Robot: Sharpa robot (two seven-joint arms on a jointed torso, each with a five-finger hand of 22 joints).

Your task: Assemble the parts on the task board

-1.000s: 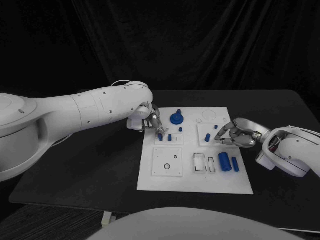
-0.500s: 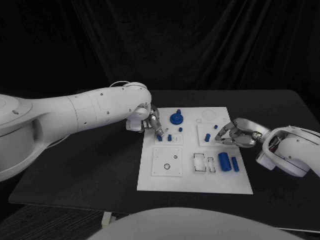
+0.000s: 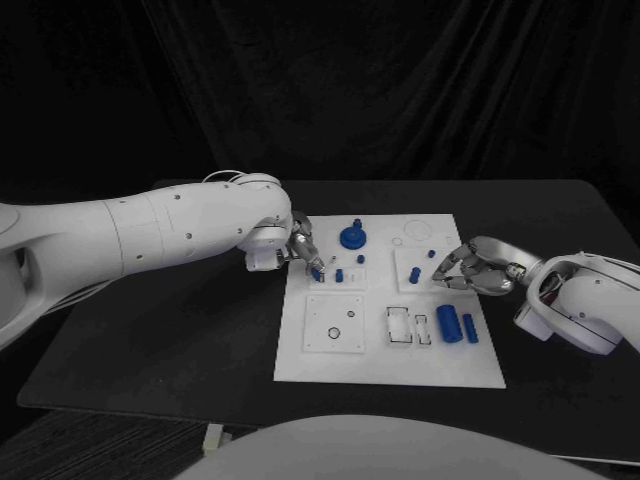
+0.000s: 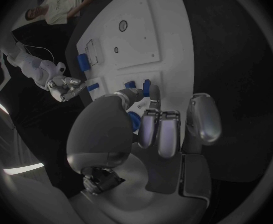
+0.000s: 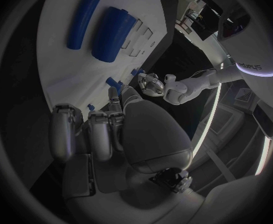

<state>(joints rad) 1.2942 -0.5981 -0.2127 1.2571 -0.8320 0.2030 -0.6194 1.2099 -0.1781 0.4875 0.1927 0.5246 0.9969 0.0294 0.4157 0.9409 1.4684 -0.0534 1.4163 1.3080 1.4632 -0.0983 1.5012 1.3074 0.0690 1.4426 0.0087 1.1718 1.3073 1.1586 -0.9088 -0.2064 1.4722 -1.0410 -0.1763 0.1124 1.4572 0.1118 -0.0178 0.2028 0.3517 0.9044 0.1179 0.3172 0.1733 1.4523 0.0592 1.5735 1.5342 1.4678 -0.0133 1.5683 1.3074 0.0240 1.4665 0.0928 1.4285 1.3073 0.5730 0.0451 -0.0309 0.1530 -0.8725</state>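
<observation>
Head view: the left hand (image 3: 300,250) is held over the board (image 3: 389,362)'s far left, a blue peg (image 3: 319,269) seemingly pinched.

Left wrist: peg (image 4: 146,88) is gripped at the fingertips; it should be lifted out of its slot.

Right wrist: the right hand (image 5: 105,129) is curled, grip unclear.

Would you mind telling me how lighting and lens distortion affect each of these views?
Head view: dim light and a black backdrop, yet the white rectangular task board stands out with straight edges. Left wrist view: fisheye bends the board's edges, and the left robot hand looms large. Right wrist view: same curving; bright light streaks at the rim.
</observation>
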